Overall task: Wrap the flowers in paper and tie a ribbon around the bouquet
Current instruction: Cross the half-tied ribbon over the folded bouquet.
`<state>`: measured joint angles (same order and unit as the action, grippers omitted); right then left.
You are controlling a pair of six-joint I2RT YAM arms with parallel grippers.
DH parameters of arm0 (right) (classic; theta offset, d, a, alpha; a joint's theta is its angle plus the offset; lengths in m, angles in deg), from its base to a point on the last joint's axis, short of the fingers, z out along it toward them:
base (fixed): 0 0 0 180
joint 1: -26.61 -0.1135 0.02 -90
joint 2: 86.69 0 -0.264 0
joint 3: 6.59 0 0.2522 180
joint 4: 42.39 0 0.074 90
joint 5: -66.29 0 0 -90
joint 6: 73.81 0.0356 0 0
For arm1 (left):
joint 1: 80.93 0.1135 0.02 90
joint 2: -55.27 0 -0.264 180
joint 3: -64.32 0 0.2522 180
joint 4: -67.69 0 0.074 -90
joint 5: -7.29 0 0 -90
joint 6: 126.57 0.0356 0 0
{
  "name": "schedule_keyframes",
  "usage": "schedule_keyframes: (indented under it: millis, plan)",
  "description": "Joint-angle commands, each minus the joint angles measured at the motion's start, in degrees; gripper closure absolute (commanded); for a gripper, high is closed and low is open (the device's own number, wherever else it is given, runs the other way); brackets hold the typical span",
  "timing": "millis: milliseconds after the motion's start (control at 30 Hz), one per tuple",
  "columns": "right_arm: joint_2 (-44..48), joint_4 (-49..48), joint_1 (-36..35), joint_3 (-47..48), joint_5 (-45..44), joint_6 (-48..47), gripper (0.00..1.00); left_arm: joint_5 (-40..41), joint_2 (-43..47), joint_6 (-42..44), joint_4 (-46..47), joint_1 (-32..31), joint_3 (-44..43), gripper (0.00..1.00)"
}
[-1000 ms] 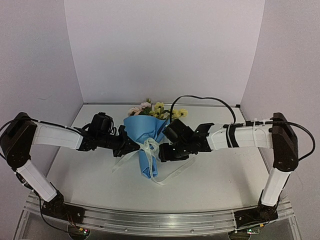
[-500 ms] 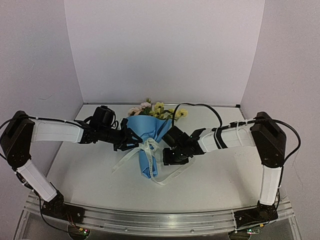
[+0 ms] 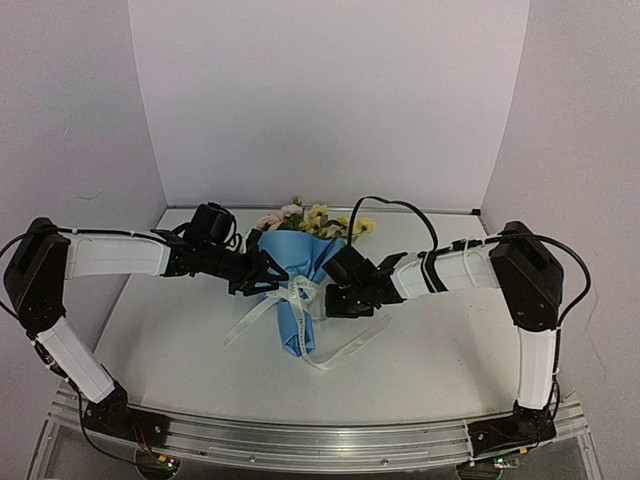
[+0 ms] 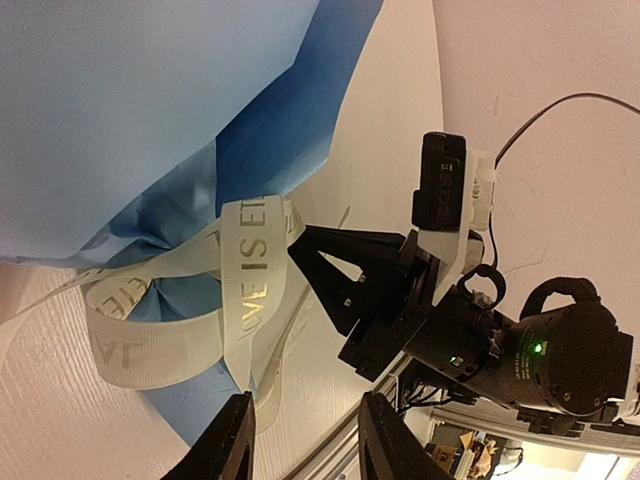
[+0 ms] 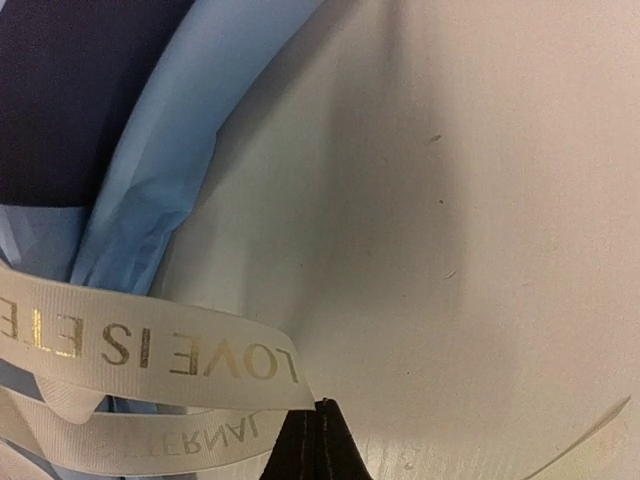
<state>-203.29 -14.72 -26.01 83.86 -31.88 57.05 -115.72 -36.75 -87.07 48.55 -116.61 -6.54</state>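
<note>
The white table has bare room along the bottom of the top view, below the pointed tip of the bouquet. The bouquet is a bright blue paper cone and lies at the middle of the frame, with its wide rim toward the top. Two loose tails of the ribbon, a long flat cream-white band with gold letters, trail to the lower left and lower right of that tip. Higher up, the ribbon goes around the waist of the cone.

My left gripper stands at the left of this waist with the jaws partly apart, and I see nothing between them. My right gripper is fully closed just at the edge of one lettered strand. I cannot tell if the strand is really pinched.

I judge that the step is to draw the ribbon tight. To do it well, I should pull sideways, low and slowly, so that the cone is not crushed and does not roll.

Toward the right wall there is free table. At the top, the pale pink and yellow flowers lie near the back wall, so I should not push that way.
</note>
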Motion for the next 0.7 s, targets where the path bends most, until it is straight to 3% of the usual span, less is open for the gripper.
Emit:
schedule_keyframes:
  millis: [0, 200, 400, 500, 667]
  plan:
    - [6.6, -0.5, -0.6, -2.2, -5.3, -0.1, 1.0, -0.2, -1.1, 3.8, -2.7, 0.2, -3.1, 0.61]
    - [12.4, 1.3, -3.3, -2.5, -9.7, -2.3, 1.0, -2.6, -1.7, 4.7, -0.3, 0.2, -3.9, 0.6]
    - [11.6, 5.0, -6.2, 3.4, -12.0, -7.0, 1.0, -6.0, 0.0, 4.8, 4.5, 0.1, -3.0, 0.59]
    - [11.4, 5.3, -6.9, 5.5, -10.8, -8.7, 1.0, -5.9, 1.1, 8.6, 3.1, -0.1, -3.5, 0.59]
    - [11.0, 7.5, -6.9, 9.9, -8.6, -10.8, 1.0, 0.9, 5.8, 17.9, 0.0, -0.1, -2.0, 0.56]
